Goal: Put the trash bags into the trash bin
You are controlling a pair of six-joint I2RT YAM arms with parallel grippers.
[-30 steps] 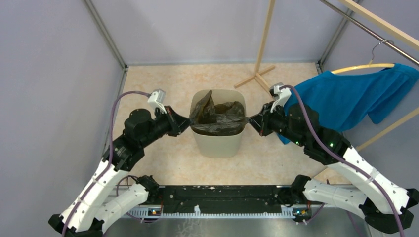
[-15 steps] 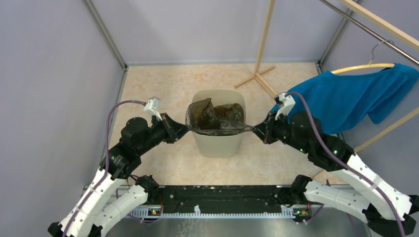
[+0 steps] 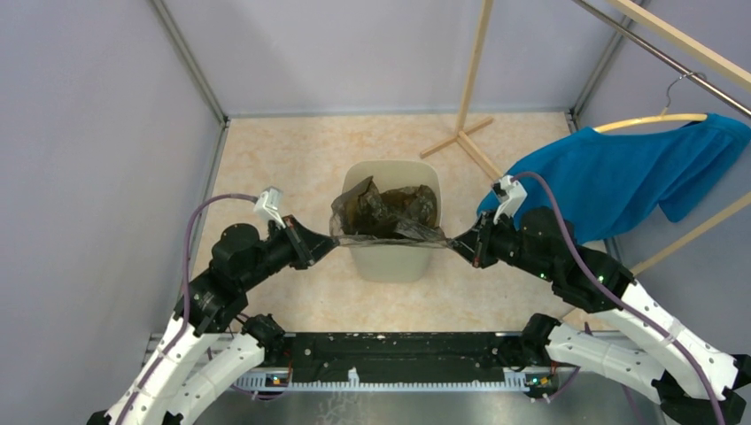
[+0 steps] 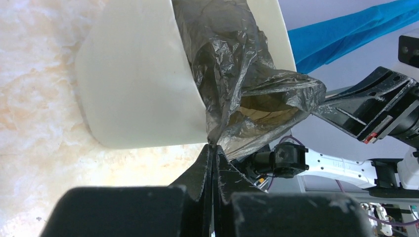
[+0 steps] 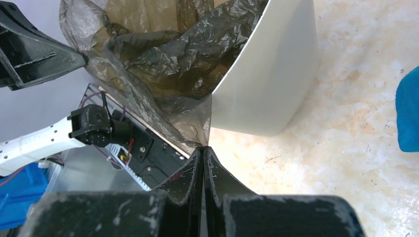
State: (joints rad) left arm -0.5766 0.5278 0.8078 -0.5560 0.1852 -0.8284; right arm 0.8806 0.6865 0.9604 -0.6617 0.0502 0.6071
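**Bag mouth held taut at the bin's near rim**

Nearest us, the left gripper has its jaws pressed fully together on a pinch of the bag. The right gripper is closed the same way on the opposite side of the bag's mouth. Between the 2 sets of jaws the film runs as a taut band, lying about at the near rim of the bin. Beyond the jaws, the rest of the bag sits crumpled inside the bin, with 1 peak standing above the rim on the left gripper's side.

We judge the step in hand to be settling the mouth at the rim. To do it well, we should hold both pinches firm and keep the 2 grippers level with each other. We should also ease the tension rather than add to it. The film is thin and may tear or slip, and a hard pull could drag the bag out or tip the bin toward us.

Close behind the right gripper hangs a blue shirt, partly hidden by the arm.
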